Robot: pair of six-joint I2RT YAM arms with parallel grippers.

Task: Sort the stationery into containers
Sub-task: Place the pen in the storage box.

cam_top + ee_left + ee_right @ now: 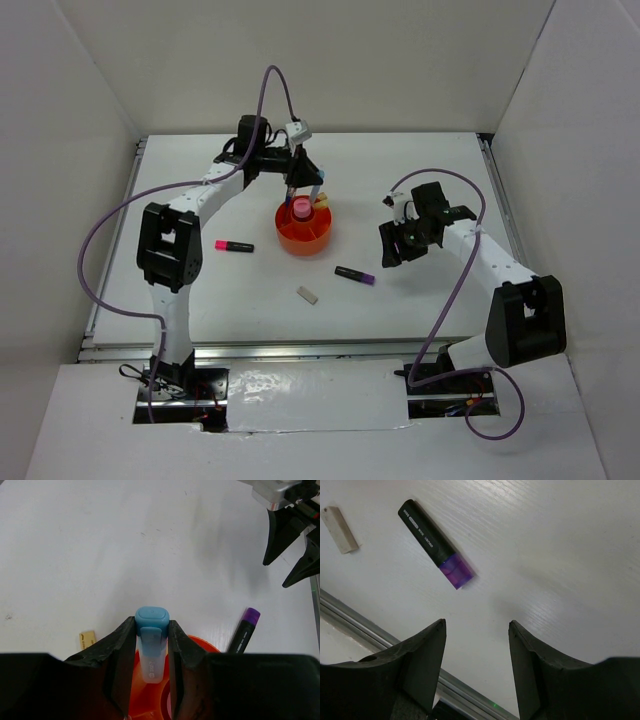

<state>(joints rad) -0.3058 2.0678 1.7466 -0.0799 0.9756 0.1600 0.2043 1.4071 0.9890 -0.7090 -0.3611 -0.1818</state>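
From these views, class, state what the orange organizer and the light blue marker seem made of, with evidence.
Orange organizer: probably moulded plastic, smooth; uniform bright colour, thin divider walls.
Light blue marker: likely plastic; opaque satin cap with moulded clip, frosted translucent barrel.

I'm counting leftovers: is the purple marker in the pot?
Out. The purple marker lies flat on the table, apart from the orange pot.

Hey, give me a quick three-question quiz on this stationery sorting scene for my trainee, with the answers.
1. True or false: the right gripper is open and holds nothing.
2. What does the left gripper hold? A: light blue marker; B: eraser; C: pink-black marker.
3. Fill in: the held marker hangs over the orange ____.
Key: 1 true; 2 A; 3 organizer.
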